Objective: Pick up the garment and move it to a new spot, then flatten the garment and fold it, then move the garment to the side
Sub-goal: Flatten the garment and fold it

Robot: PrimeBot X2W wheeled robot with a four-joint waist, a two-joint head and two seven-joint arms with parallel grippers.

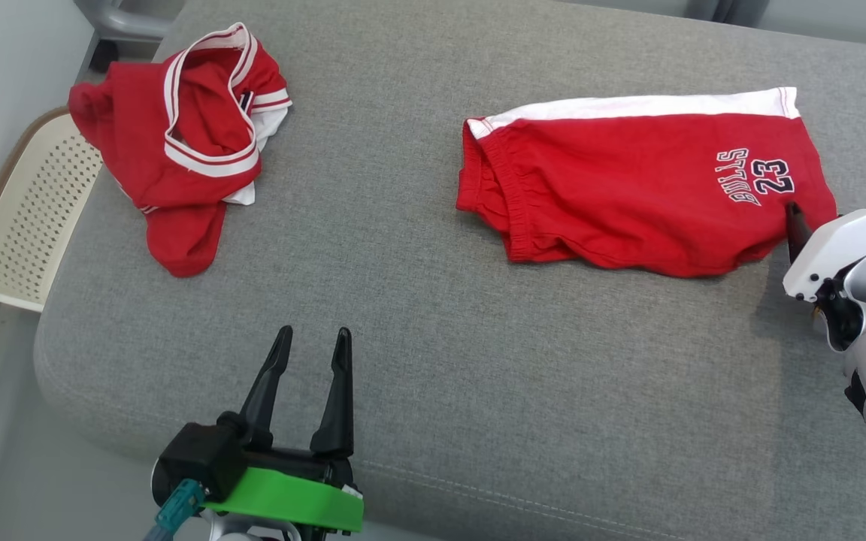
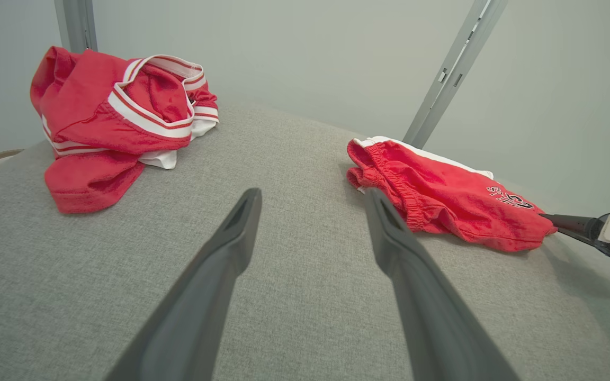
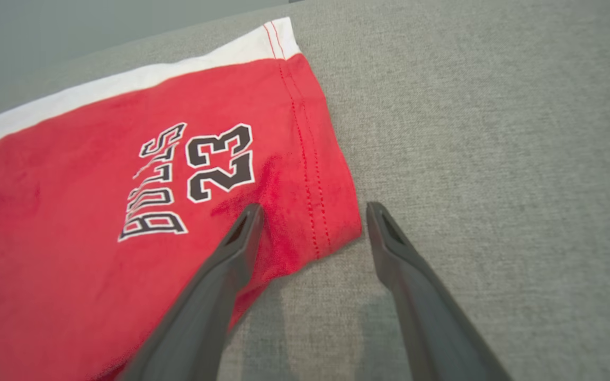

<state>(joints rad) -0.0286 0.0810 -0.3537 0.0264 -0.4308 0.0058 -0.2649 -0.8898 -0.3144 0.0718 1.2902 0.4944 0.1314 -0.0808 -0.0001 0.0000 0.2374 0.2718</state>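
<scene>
Red shorts of soft knit lie folded flat on a grey woven cushion, ahead and to the right of the left jaws, with one hem corner between the right jaws.

From left to right:
- **Basket:** a cream plastic basket, perforated and with a rounded rim, stands beside the cushion's left edge.
- **Jersey:** a crumpled red jersey with white-and-red ribbed trim is heaped ahead and to the left of the left jaws. In the left wrist view the jersey rises in loose folds.
- **Left gripper:** the left gripper has two long, dark, tapering fingers. Its jaws are released and spread over bare upholstery, well apart from both pieces of cloth.
- **Shorts:** the shorts show a gathered elastic waistband toward the left jaws and a white side stripe along the far edge. A black-and-white print reads "BULLS 23".
- **Right gripper:** the right gripper is likewise released. Its left finger is over the red cloth just inside the double-stitched hem, and its right finger is over grey fabric. Whether a tip touches the cloth cannot be told.
</scene>
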